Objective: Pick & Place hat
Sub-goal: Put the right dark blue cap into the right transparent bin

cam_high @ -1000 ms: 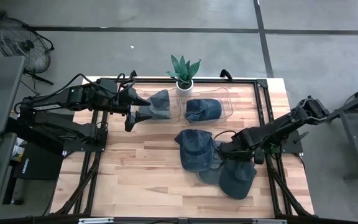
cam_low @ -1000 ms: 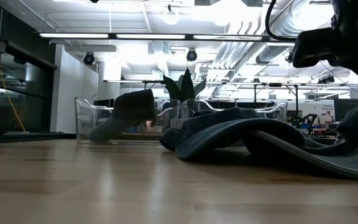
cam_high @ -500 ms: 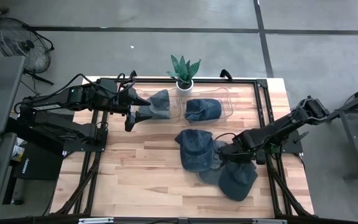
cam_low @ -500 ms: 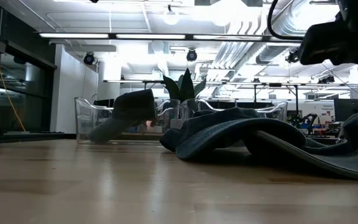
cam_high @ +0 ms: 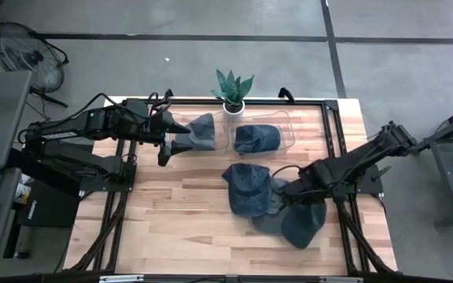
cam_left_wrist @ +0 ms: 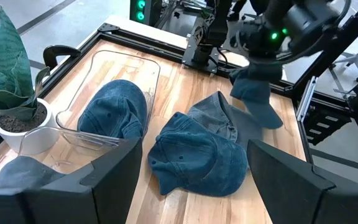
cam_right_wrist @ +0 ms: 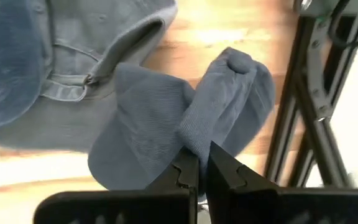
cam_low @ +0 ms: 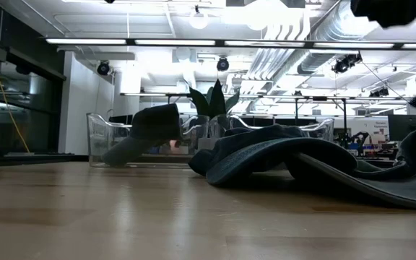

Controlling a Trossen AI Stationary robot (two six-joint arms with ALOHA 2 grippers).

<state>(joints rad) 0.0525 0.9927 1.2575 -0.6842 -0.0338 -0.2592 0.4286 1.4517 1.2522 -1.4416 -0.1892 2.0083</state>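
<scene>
Both right gripper (cam_right_wrist: 197,167) fingers clamp a blue hat (cam_right_wrist: 185,118), brim hanging; left gripper (cam_high: 166,146) fingers spread

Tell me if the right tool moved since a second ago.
Yes. In the high view the right tool, shut on a hat, has shifted slightly toward the table's right edge, and it has risen in the low view.

Two hats (cam_high: 236,138) lie in the bins (cam_high: 287,128) behind the pile (cam_high: 250,189); plant (cam_high: 233,90) sits behind the bins.
</scene>
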